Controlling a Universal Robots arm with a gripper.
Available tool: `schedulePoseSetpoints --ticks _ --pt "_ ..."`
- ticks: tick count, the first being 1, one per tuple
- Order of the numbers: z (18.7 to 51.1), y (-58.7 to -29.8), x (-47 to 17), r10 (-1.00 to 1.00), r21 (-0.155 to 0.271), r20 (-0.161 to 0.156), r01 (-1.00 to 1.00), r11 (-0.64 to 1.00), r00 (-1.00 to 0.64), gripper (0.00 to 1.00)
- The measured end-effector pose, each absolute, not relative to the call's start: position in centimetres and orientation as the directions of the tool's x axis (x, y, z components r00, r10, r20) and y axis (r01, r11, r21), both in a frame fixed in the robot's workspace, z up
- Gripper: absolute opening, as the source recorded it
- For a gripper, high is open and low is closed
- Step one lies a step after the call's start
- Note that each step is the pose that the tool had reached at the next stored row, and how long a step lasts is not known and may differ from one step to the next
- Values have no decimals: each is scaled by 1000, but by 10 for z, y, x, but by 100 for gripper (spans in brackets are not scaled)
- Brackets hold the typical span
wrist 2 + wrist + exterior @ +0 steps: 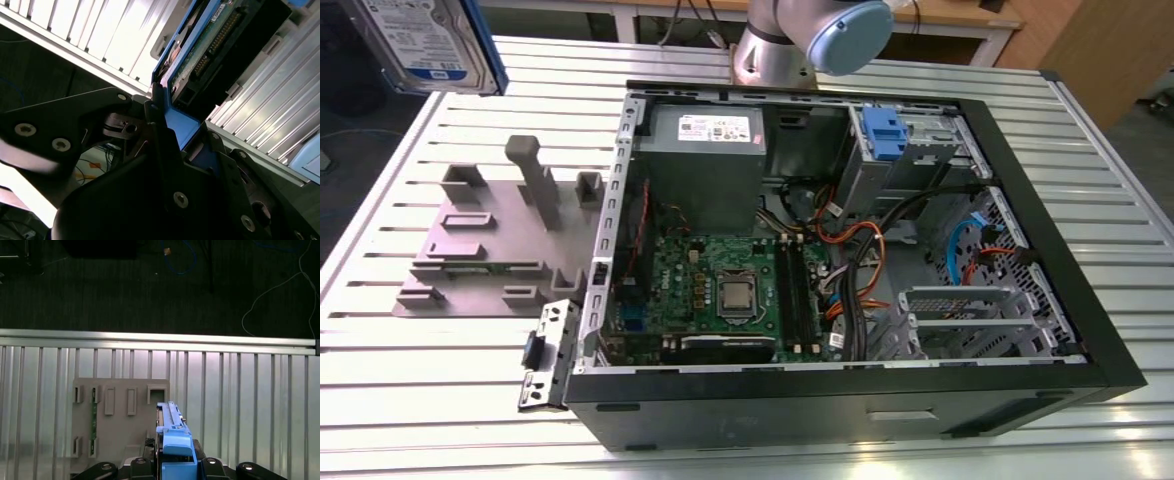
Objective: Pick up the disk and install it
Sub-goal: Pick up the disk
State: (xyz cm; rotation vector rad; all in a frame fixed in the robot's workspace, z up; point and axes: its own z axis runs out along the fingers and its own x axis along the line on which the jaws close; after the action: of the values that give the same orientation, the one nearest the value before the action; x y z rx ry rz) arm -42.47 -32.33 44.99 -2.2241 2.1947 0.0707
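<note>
Hanging clear of every surface at the upper corner of the exterior view's left, the flat rectangular silver disk (420,45), with a white-and-blue label and blue plastic side rails, is carried edge-on. It is clamped by the black tool (172,469), whose fingers (155,115) are closed against a blue rail. Beneath it, a grey moulded fixture plate (120,415) is seen on the ribbed aluminium counter (454,370). Beside that plate, an open black computer case (854,400) lies flat, a blue plastic latch (883,135) standing in its far corner.

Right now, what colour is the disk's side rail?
Blue, on the disk; it shows best in the first wrist view.
</note>
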Motion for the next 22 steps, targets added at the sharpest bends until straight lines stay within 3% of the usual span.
schedulePoseSetpoints --ticks 22 --pt "466 -323 -425 -999 20 -44 -1000 -14 13 37"
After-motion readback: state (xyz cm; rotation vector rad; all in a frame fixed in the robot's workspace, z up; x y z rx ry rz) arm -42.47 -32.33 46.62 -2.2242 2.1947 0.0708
